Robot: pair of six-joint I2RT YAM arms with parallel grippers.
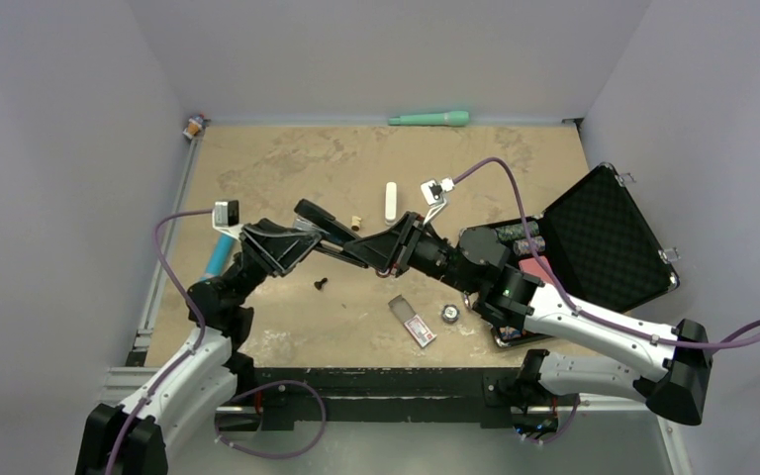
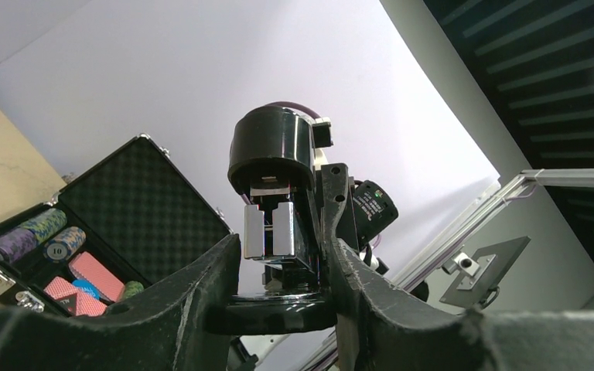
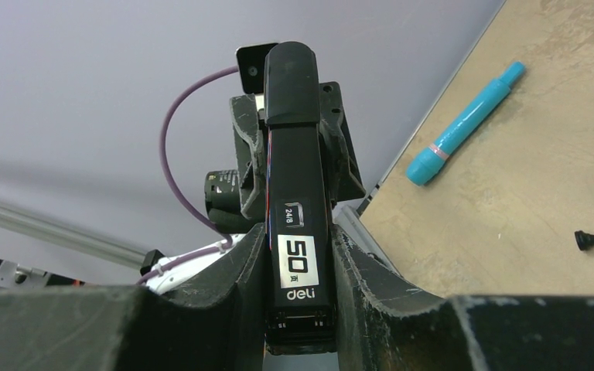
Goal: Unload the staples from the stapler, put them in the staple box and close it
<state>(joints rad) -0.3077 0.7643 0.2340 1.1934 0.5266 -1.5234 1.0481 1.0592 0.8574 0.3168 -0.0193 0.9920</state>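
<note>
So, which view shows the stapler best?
The right wrist view: the stapler runs lengthwise through it, label readable. The top view shows it small and dark; the left wrist view only an end with silvery metal.

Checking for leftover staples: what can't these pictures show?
- Right wrist: the stapler shows only its black top; any staples are hidden inside.
- Left wrist: whether the left gripper touches it; its own fingers block the contact.
- Top: its underside faces away from the camera.
</note>
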